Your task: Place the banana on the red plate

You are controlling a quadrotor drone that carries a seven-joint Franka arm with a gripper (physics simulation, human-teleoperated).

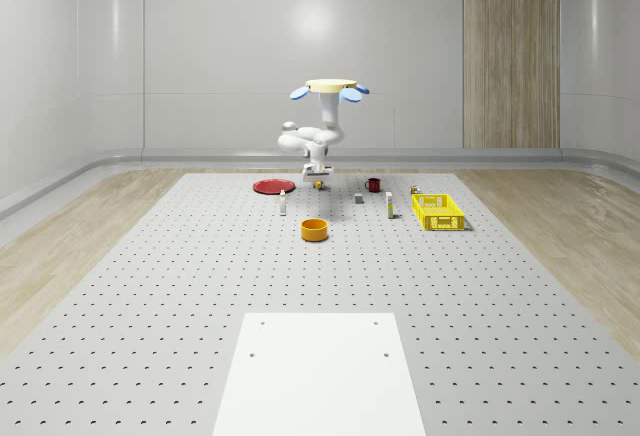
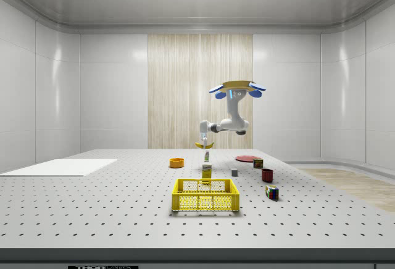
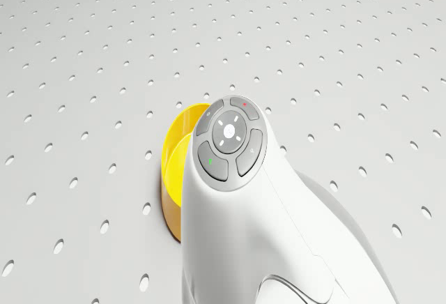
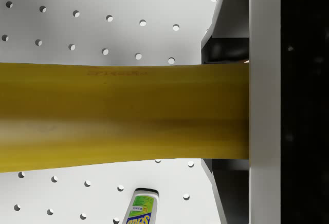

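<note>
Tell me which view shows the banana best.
The wrist view: the banana spans it, pressed against a finger of the hand. The side view shows it as a small yellow curve held above the table; the whole-scene view gives a speck beside the red plate.

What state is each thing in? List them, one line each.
Yellow banana: clamped in the gripper, lifted off the table.
Two-finger gripper: shut on the banana.
Flat red plate: on the table, bare.
Quadrotor drone: hovering beside the plate.
Yellow slatted crate: upright.
Orange bowl: upright.
</note>
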